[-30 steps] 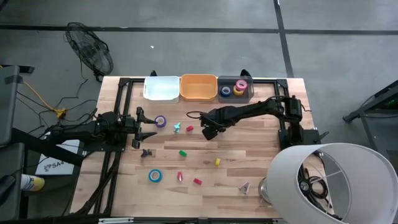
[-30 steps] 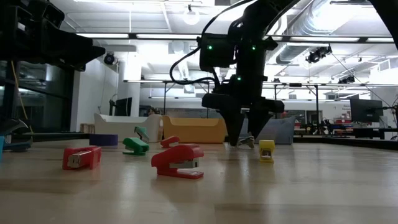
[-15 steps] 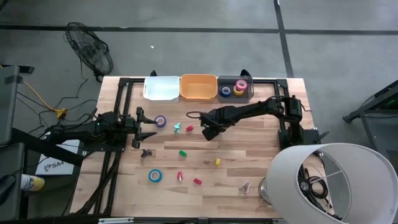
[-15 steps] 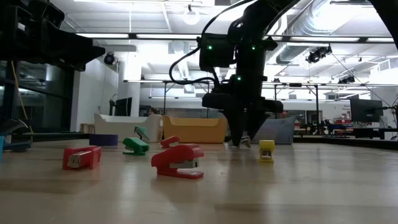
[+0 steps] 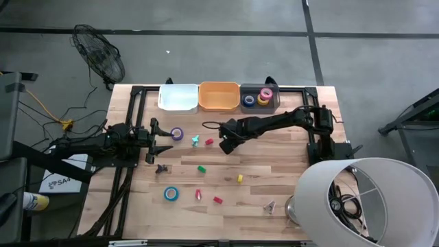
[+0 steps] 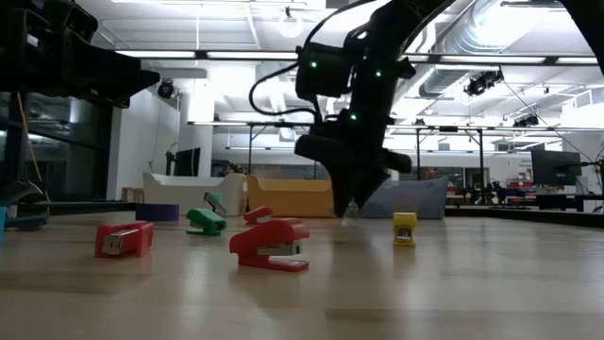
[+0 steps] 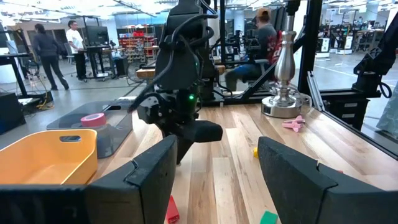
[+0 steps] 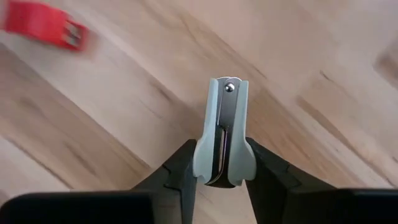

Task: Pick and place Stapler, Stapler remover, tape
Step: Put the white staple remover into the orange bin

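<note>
Pinching pale staple remover (image 8: 222, 132) in my right gripper (image 5: 226, 144), now lifted off table (image 5: 274, 171), shifted left toward red stapler (image 5: 209, 142), left gripper (image 5: 162, 140) parked, fingers spread.

Grey concrete floor (image 5: 206, 20), black fan (image 5: 99, 55), ceiling lights (image 6: 217, 54)

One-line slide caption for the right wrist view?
Right gripper shut on a pale stapler remover above the wooden table, a red stapler lying beyond.

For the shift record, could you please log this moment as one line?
right claw: shut on staple remover, above table | left claw: open, idle at left edge | red stapler: on table
</note>
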`<state>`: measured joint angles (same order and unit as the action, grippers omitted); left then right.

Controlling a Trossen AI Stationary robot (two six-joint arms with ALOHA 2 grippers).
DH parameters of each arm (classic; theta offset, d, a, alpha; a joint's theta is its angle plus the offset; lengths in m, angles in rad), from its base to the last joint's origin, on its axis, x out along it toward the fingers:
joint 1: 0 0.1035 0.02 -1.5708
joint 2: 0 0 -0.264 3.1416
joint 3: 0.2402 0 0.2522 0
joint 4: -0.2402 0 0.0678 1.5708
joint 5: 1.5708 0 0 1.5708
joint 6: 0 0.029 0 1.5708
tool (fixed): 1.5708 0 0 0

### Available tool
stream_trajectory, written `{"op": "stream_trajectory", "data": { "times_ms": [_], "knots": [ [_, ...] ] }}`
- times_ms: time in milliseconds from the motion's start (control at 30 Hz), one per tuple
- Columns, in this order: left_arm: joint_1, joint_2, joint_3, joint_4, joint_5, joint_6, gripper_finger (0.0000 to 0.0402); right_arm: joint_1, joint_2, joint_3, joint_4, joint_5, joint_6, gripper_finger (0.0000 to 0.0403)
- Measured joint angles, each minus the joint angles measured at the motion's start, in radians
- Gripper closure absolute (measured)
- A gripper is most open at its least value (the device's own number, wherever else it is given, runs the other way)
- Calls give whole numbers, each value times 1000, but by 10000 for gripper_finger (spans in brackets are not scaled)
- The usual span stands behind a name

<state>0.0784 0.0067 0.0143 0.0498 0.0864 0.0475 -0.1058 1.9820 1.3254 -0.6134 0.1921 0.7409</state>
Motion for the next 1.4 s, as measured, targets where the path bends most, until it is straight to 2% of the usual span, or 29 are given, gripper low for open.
{"op": "stream_trajectory", "data": {
  "times_ms": [433, 767, 933, 1400],
  "knots": [
    [0, 0, 0, 0, 0, 0, 181, -32, -14, 2, 193, 7, -176, 303],
    [0, 0, 0, 0, 0, 0, 181, -59, -15, 99, 169, 21, -296, 303],
    [0, 0, 0, 0, 0, 0, 181, -88, -15, 160, 106, 60, -365, 303],
    [0, 0, 0, 0, 0, 0, 181, -237, -15, 223, 76, 81, -537, 303]
  ]
}}
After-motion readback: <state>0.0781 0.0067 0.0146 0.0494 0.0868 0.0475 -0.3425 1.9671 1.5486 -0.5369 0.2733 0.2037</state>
